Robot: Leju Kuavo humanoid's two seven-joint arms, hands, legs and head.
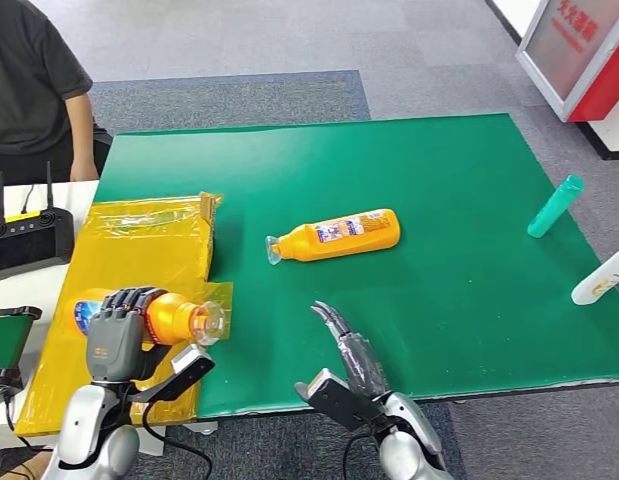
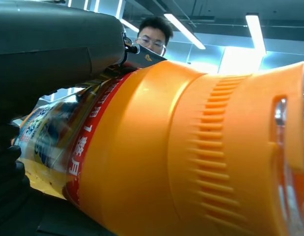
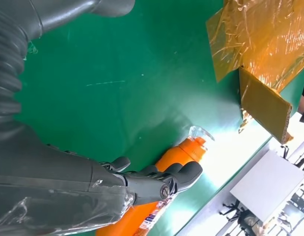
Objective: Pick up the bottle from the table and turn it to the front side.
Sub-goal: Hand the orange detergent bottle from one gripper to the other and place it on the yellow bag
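Observation:
My left hand point(image 1: 113, 340) grips an orange bottle point(image 1: 174, 318) lying sideways over the yellow taped cardboard, its clear cap pointing right. The left wrist view shows that bottle point(image 2: 172, 157) up close, with the hand point(image 2: 50, 54) wrapped over its labelled body. A second orange bottle point(image 1: 336, 235) lies on its side in the middle of the green table point(image 1: 442, 170), cap to the left. My right hand point(image 1: 351, 355) hovers open near the table's front edge, fingers stretched toward that bottle. In the right wrist view the fingers point(image 3: 172, 179) reach over the lying bottle point(image 3: 176, 157) without holding it.
Flattened yellow taped cardboard point(image 1: 140, 250) covers the table's left end. A teal bottle point(image 1: 555, 205) and a white bottle point(image 1: 602, 277) stand at the right edge. A person point(image 1: 34, 80) sits at the far left, beside a black controller point(image 1: 27, 235).

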